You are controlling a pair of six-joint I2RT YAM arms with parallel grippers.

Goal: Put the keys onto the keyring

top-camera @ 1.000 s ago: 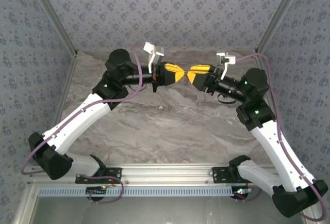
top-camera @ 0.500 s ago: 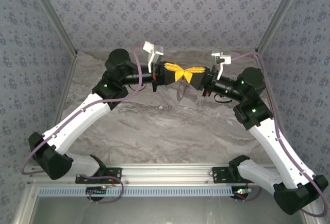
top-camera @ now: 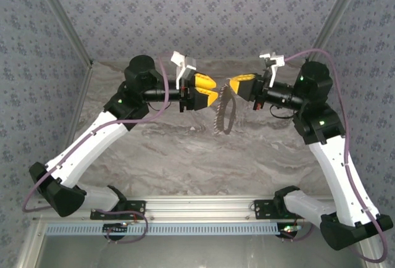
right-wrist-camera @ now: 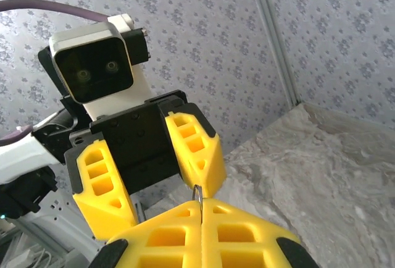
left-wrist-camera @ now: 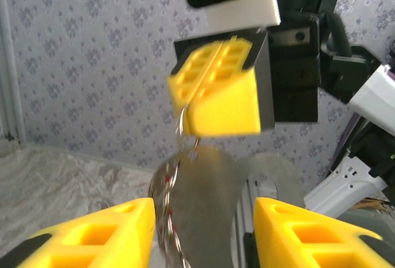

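Right gripper [top-camera: 233, 86]: clamped on the top of the keyring [top-camera: 223, 117], with the thin wire pinched between its yellow fingers [right-wrist-camera: 162, 238]
Keyring: hangs free below that pinch, in the air above the table [top-camera: 185, 150], near the middle of its far edge
Left gripper [top-camera: 213, 91]: jaws apart, holding nothing, just beside the loop
Risk, slip: the hold is on bare thin wire, so a jolt could let the loop twist or drop to the table
Risk, snag: a left finger moving in could catch the dangling loop and drag it out of the pinch
Hard to see: the key is too small and blurred to pick out on the hanging loop, so I cannot tell whether it is threaded
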